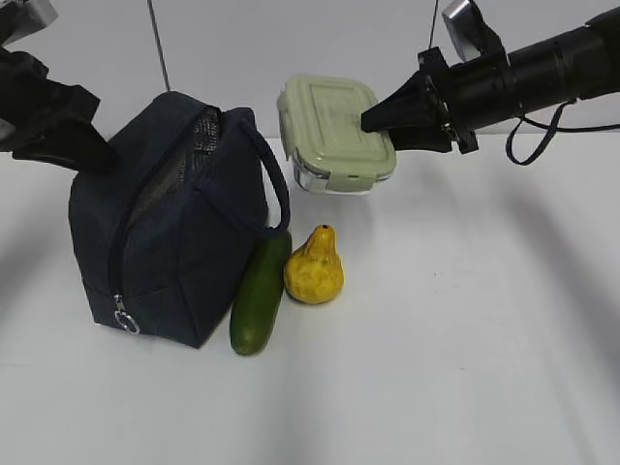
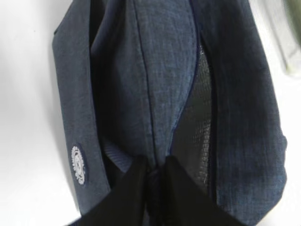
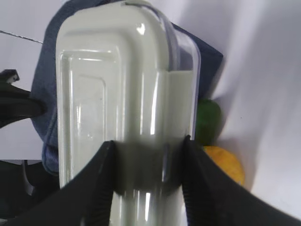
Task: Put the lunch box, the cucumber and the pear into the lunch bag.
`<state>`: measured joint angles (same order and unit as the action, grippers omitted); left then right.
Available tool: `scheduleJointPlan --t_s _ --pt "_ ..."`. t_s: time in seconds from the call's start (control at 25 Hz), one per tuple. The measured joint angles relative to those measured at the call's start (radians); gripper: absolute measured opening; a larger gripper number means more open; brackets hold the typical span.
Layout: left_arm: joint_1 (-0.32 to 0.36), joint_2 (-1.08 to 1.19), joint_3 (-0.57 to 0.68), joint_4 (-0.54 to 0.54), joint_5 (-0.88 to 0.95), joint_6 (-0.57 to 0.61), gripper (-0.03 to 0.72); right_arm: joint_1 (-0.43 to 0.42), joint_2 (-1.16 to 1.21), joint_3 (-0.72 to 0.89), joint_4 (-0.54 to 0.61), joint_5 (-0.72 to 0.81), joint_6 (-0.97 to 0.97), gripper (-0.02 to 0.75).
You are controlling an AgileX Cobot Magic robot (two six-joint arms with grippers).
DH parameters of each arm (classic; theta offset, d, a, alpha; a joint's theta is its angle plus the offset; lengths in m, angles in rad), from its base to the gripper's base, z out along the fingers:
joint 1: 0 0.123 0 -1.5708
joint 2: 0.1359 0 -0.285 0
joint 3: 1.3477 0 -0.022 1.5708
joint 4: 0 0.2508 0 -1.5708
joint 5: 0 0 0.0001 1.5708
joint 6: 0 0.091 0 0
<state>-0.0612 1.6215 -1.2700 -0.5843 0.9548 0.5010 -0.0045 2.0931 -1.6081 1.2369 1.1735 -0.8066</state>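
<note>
This looks like a robot test lab rather than a home or kitchen. A bare white desk (image 1: 465,368) runs back to a plain pale wall (image 1: 320,39) with no decoration, and two black robot arms reach in above the desk from either side. A loose black cable (image 1: 533,140) hangs from the arm right of the lunch bag (image 1: 174,242). The few household items grouped around that bag look staged, laid out as props on the otherwise clean surface.
</note>
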Motion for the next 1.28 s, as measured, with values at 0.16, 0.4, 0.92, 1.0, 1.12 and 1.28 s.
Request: scheduleJointPlan --t_s 0.16,0.4,0.92,1.0,1.12,1.28 --pt "-0.006 0.000 0.000 0.017 -0.005 -0.010 0.024 0.014 -0.002 0.000 0.075 -0.006 0.001 0.299" --pt "-0.068 0.000 -0.024 0.088 -0.033 -0.063 0.024 0.089 -0.012 -0.057 0.145 -0.008 0.004 0.298" --pt "-0.103 -0.008 -0.109 0.110 -0.034 -0.114 0.023 0.211 -0.015 -0.181 0.127 0.012 0.064 0.298" --pt "-0.103 -0.009 -0.109 0.106 -0.036 -0.114 0.023 0.218 -0.015 -0.181 0.093 0.012 0.072 0.298" --pt "-0.103 -0.009 -0.109 0.092 -0.043 -0.114 0.023 0.234 -0.015 -0.181 0.040 0.011 0.086 0.298" --pt "-0.103 -0.009 -0.109 0.083 -0.044 -0.114 0.023 0.257 -0.015 -0.183 -0.113 -0.026 0.146 0.298"
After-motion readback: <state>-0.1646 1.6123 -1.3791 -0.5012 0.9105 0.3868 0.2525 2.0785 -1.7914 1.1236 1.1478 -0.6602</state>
